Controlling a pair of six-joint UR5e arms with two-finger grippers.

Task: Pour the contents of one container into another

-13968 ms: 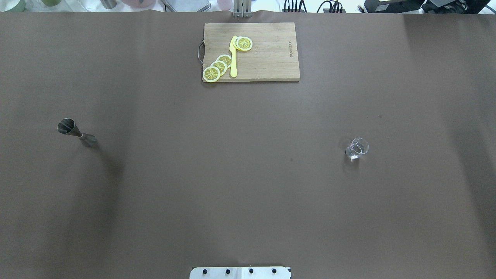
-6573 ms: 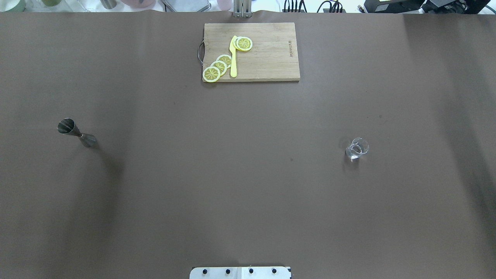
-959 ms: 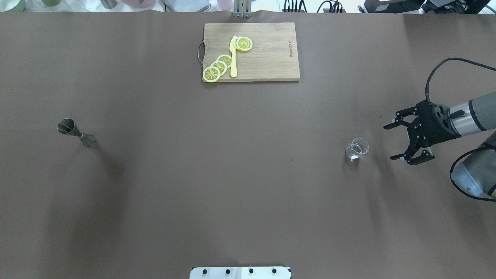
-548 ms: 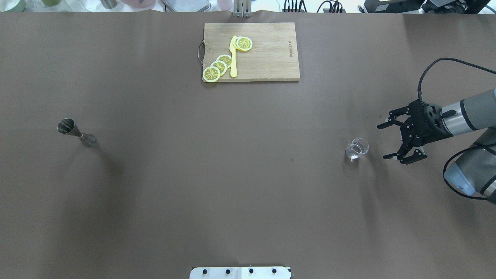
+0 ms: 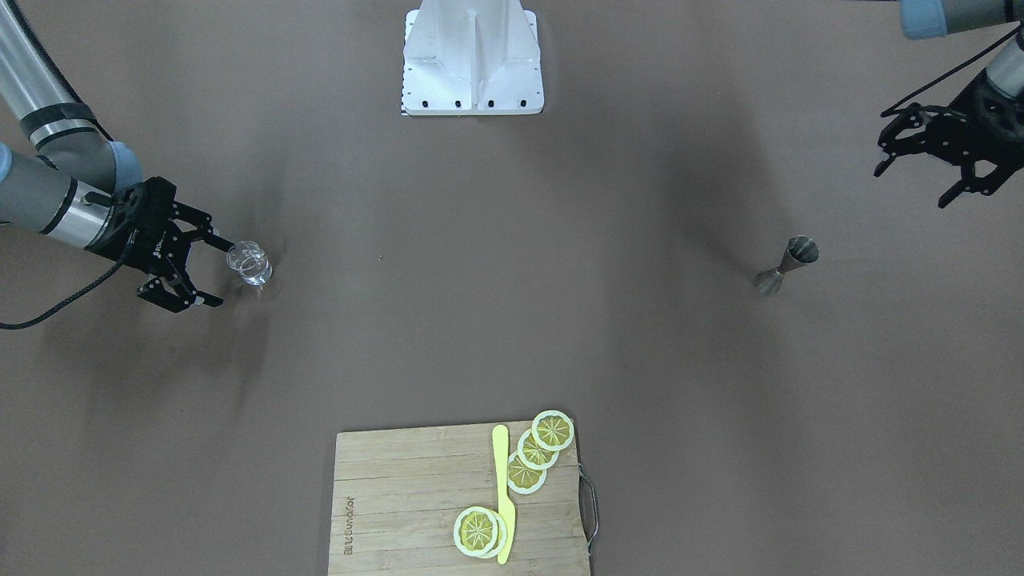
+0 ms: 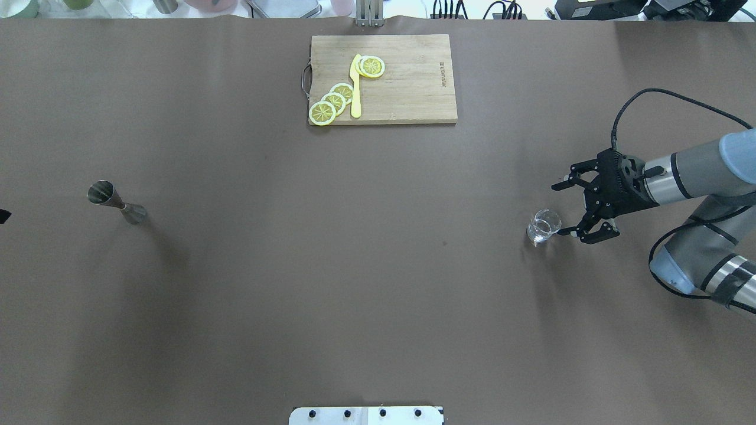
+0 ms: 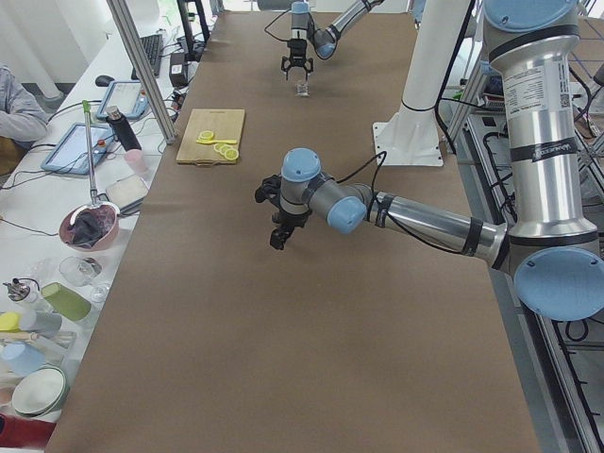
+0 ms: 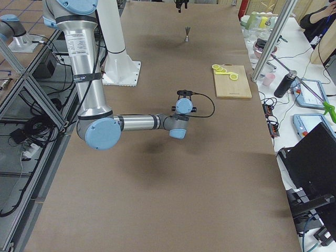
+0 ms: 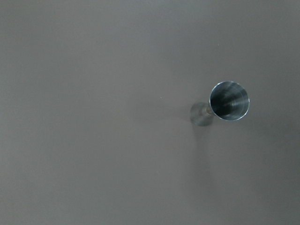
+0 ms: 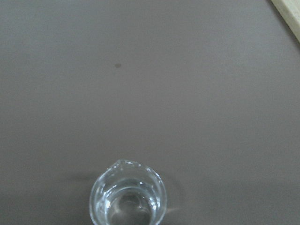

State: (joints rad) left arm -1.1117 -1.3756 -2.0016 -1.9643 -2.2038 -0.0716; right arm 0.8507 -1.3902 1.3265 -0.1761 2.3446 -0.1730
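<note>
A small clear glass beaker [image 6: 544,226] [image 5: 249,264] with a little clear liquid stands on the right of the brown table. My right gripper [image 6: 559,210] [image 5: 226,274] is open just right of it, one fingertip close to its rim; nothing is held. In the right wrist view the beaker [image 10: 127,194] sits at the bottom centre. A steel jigger [image 6: 112,200] [image 5: 786,264] stands upright at the left. My left gripper [image 5: 912,186] hovers open and empty, apart from it. From the left wrist view I look down into the jigger's cup [image 9: 228,101].
At the far middle lies a wooden chopping board [image 6: 407,88] with lemon slices [image 6: 333,101] and a yellow knife [image 6: 355,88]. The robot's white base plate [image 5: 472,56] is at the near edge. Operators' desks with clutter run beyond the far edge.
My right arm came in from the right edge and moved left, bringing its open fingers up to the beaker. A tip of my left gripper now shows at the overhead view's left edge.
</note>
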